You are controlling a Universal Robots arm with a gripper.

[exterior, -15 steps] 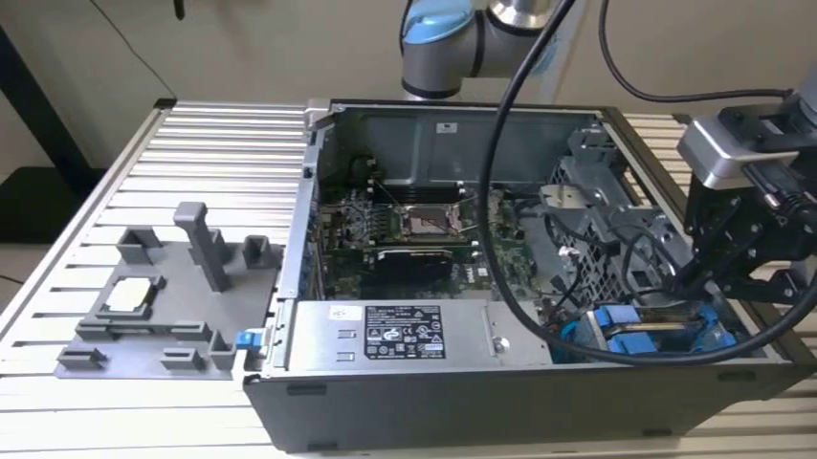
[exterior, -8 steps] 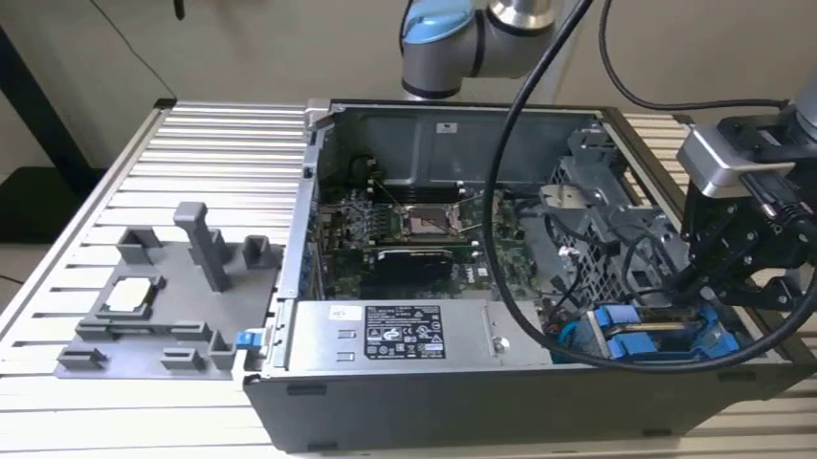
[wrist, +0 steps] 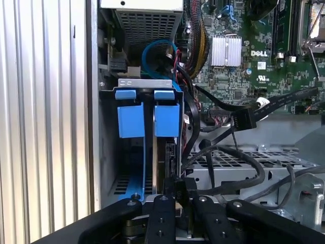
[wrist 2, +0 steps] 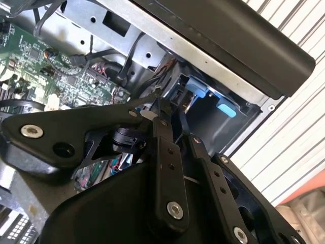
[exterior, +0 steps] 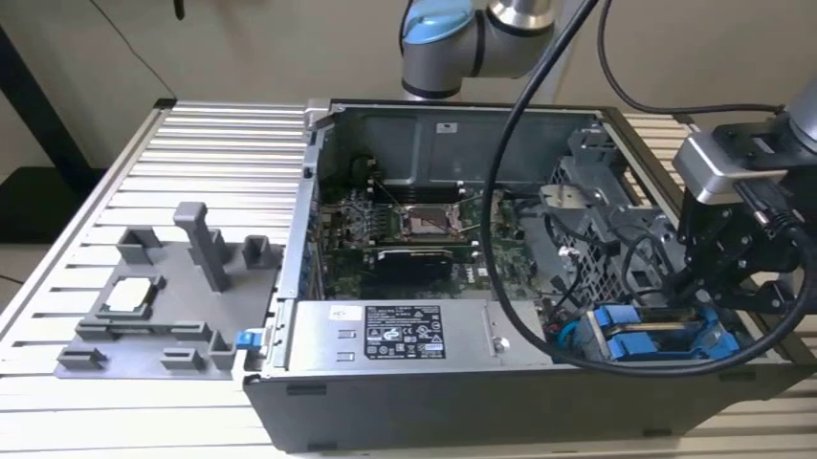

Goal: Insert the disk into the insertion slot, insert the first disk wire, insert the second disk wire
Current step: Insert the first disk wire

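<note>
Gripper [wrist: 179,189] pinched on black wire plug [wrist: 177,181] at disk [wrist: 166,122], seated in insertion slot [wrist: 144,83]. Plug likely rigid, cable springy: grip plug body, never cable.

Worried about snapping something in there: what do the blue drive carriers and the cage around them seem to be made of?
The blue drive carriers look like moulded plastic: even bright colour, matte surface, rounded clip tabs. The drive cage looks like bare grey sheet metal: thin folded walls with punched slots, dull sheen.

Silver-grey arm [exterior: 479,53], blue joint cap [exterior: 434,27], black screwed bracket [wrist 2: 76,124].
</note>
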